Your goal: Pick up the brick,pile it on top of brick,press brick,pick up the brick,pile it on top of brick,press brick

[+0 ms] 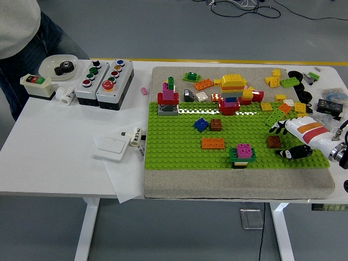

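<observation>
Item list, head view, white table [54,157].

- White dish [56,62], far left: holds dark gear-like parts [64,67]. No other container seen w/ contents.
- Two grey button boxes [104,80] beside dish; small box w/ red/green switch [36,82] at left edge; white cylinder [67,95] in front of dish.
- White flat plate/switch [112,144] on paper sheet, left of board.
- Green baseplate [179,141] on grey pad [239,185], centre-right.
- On baseplate: pink-on-green brick stack [242,152] near front edge; orange brick [212,143]; blue brick [201,124]; brown brick [216,124]; second brown brick [273,142] at right, just beside robot's fingertips; red/pink tower [168,99] at back left.
- Loose bricks along pad's far side: yellow/orange stack [234,82], assorted yellow, green, orange pcs.
- Right hand [293,138]: over baseplate's right part, fingers spread and relaxed, nothing grasped; thumb low, near front edge. Whether fingertips touch brown brick: can't tell.
- Left arm: not seen.
- Person [22,38], top left corner: torso and leg only, cut off by frame; hands not visible.
- Dark items [329,103] at right edge: partly cut off, unclear.
</observation>
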You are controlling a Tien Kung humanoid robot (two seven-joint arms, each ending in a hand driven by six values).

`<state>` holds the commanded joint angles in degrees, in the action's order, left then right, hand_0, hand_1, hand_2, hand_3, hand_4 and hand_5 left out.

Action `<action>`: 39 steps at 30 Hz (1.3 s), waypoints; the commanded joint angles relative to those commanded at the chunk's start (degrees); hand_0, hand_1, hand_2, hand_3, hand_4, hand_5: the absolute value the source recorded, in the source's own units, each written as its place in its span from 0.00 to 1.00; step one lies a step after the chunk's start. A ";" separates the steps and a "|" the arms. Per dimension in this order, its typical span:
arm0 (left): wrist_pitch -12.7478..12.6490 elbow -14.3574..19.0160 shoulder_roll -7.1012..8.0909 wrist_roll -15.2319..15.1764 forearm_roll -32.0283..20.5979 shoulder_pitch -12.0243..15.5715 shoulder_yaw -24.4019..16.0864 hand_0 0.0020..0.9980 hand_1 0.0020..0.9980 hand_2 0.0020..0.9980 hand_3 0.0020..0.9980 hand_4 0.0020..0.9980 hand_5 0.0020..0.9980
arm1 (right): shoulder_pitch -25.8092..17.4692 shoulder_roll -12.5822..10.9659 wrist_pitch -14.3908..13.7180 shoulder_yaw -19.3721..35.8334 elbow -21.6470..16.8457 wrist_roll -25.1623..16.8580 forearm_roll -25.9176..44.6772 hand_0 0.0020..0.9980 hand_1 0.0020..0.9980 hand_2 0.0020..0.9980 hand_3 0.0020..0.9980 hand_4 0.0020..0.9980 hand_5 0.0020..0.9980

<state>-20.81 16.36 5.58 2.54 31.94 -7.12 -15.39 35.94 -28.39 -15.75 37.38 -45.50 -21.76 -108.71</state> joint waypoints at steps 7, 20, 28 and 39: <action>-0.05 0.01 0.09 -0.17 -0.31 -0.16 0.15 0.74 0.75 0.78 0.65 0.74 0.66 | 0.30 0.64 -0.23 -0.42 0.93 0.37 0.17 0.56 0.51 0.57 0.61 0.83 0.30; 0.11 0.10 0.12 0.16 0.39 0.08 -0.23 0.74 0.75 0.78 0.65 0.74 0.66 | 0.43 1.08 -0.43 -1.11 1.61 0.95 0.82 0.50 0.46 0.52 0.54 0.79 0.32; 0.16 0.17 0.19 0.30 0.81 0.19 -0.44 0.74 0.75 0.78 0.65 0.74 0.66 | 0.26 0.97 -0.66 -1.16 1.55 1.12 1.04 0.46 0.44 0.51 0.52 0.78 0.34; 0.20 0.23 0.23 0.16 0.50 0.21 -0.12 0.74 0.75 0.78 0.65 0.74 0.66 | -0.22 0.66 -1.13 -0.51 1.35 0.56 2.23 0.35 0.37 0.47 0.50 0.76 0.40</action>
<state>-20.61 16.59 5.82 2.70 32.44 -6.91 -15.52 35.72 -27.73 -16.88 36.86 -44.15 -21.20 -106.48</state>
